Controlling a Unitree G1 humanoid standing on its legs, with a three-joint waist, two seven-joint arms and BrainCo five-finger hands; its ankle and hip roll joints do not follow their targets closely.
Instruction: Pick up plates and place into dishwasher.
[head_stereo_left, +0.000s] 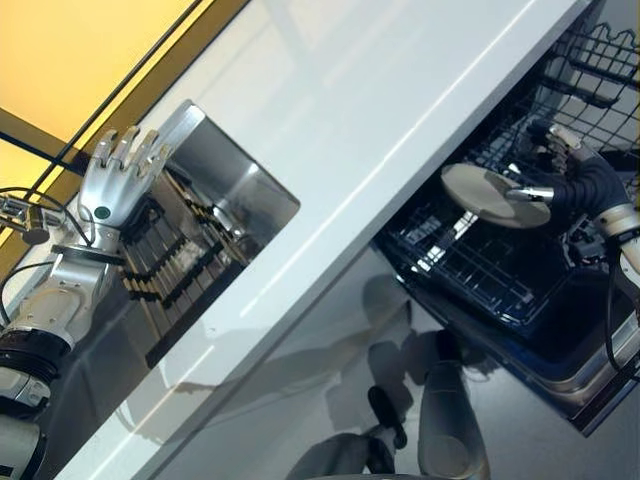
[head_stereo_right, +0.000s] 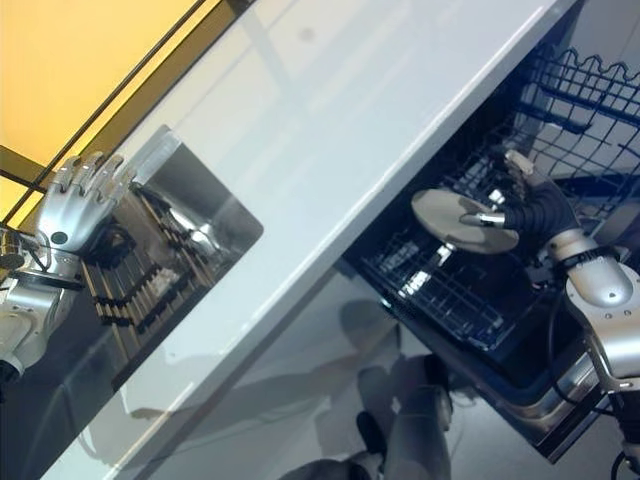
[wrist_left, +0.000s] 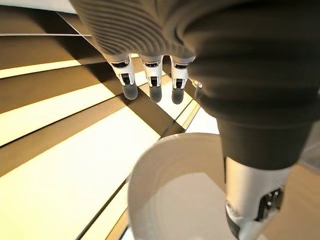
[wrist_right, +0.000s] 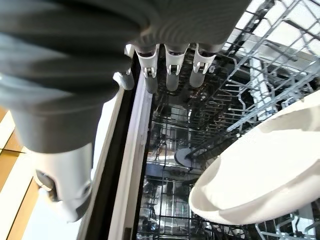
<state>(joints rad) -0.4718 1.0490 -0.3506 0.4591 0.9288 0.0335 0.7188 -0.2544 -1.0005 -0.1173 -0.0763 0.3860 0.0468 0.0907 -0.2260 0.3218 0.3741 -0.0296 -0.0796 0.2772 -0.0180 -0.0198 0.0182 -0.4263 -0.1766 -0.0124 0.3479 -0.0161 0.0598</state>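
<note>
Two round plates are showing. In the head views, the right robot hand (head_stereo_left: 560, 178) is open beside one plate (head_stereo_left: 495, 195), thumb across the face, with the plate in the dark wire rack (head_stereo_left: 470, 265) of the open dishwasher (head_stereo_left: 560, 370). The right wrist view is adding detail: the pale, smooth dish (wrist_right: 260, 177) is tilting over the thin metal tines. The left robot hand (head_stereo_left: 115, 180) is hovering released, fingers straight, over the steel sink (head_stereo_left: 215, 215) set in the glossy white surface (head_stereo_left: 380, 110). A second white plate (wrist_left: 175, 195) is appearing beneath it in the left wrist view.
</note>
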